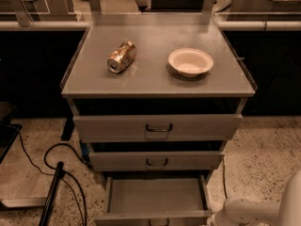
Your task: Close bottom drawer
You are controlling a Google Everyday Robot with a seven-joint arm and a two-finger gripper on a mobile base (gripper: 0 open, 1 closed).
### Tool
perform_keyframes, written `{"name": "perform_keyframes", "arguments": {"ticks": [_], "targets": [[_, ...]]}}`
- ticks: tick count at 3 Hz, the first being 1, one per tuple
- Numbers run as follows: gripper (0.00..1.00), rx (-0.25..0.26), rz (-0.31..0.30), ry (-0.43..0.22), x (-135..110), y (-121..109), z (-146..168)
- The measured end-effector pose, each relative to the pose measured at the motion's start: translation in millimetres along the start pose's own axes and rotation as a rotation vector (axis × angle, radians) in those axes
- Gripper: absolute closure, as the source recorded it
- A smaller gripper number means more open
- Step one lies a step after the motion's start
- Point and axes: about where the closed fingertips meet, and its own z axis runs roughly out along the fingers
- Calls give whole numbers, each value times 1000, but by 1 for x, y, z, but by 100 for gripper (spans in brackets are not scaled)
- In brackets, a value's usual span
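Note:
The bottom drawer (155, 195) of the grey metal cabinet is pulled far out toward me. Its inside is bare, and its front panel (141, 217) lies at the bottom edge of the camera view with only the top of its dark handle showing. The middle drawer (156, 161) and the top drawer (157, 127) are only slightly out. My white arm (256, 210) comes in from the bottom right corner. My gripper (217, 218) is at its end, just beside the right front corner of the bottom drawer and partly cut off by the view's edge.
On the cabinet top (155, 81) lie a crushed can (121, 56) on its side and a white bowl (190, 61). Black cables (56, 159) and a dark pole (51, 197) lie on the speckled floor at the left. Dark counters stand behind both sides.

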Motion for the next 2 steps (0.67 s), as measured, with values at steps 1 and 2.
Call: {"name": "perform_keyframes", "arguments": {"ticks": [1, 2], "targets": [[100, 7, 20, -39, -13, -21, 21], [100, 7, 28, -59, -26, -35, 37]]}}
